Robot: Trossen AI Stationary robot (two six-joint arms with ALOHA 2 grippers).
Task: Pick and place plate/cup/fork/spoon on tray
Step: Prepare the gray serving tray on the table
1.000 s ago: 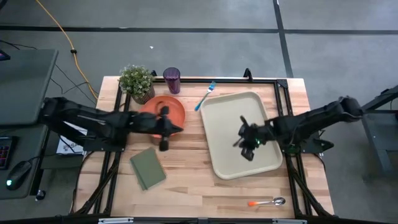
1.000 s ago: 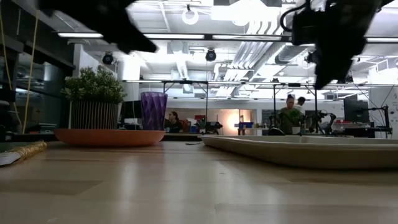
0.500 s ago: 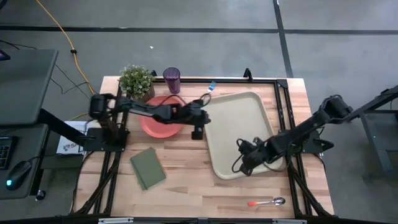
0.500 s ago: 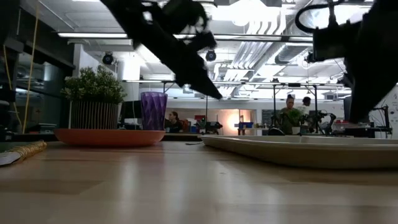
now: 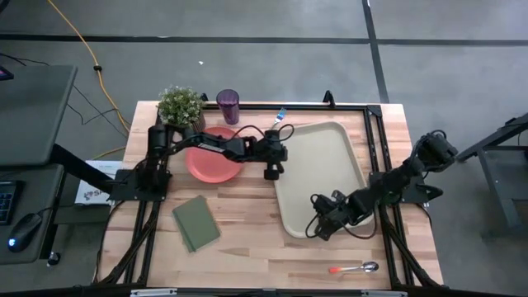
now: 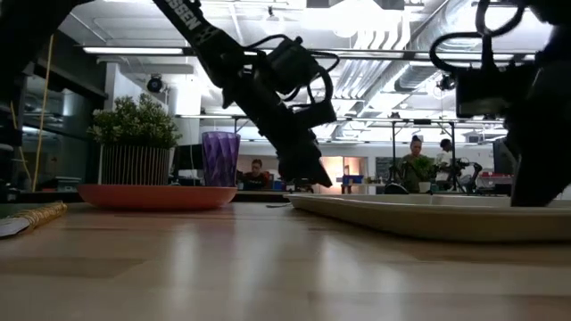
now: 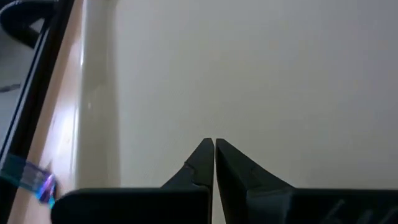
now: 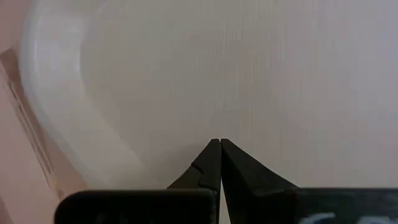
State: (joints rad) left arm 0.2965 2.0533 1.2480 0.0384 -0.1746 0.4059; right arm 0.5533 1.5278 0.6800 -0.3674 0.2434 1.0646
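Observation:
The beige tray [image 5: 330, 148] lies right of the table's middle. My left gripper [image 5: 270, 172] is shut and hangs a little above the tray's left rim [image 6: 308, 201], reaching over the orange plate [image 5: 208, 165]. In its wrist view the shut fingertips [image 7: 214, 143] point down at the tray floor. My right gripper [image 5: 318, 229] is shut over the tray's near left corner [image 8: 53, 118]. The purple cup [image 5: 228, 106] stands at the far edge. The fork's head shows beyond my left arm. The spoon [image 5: 356, 268] lies by the near edge. My right gripper points steeply down with its shut fingertips [image 8: 214, 152] low over the tray floor beside the rounded near left corner. I cannot tell whether they touch the tray. My left gripper touches nothing.
A potted plant [image 5: 181, 106] stands left of the cup. A green pad [image 5: 196, 223] lies near the plate toward the near edge. Bare wood stretches between the pad and the spoon. People stand in the room behind the table.
My left gripper has swung from over the plate toward the table's right and down, to the tray's left rim. My right gripper has gone from over the tray's middle toward the near edge and down, to the tray's near left corner. Both have stayed shut.

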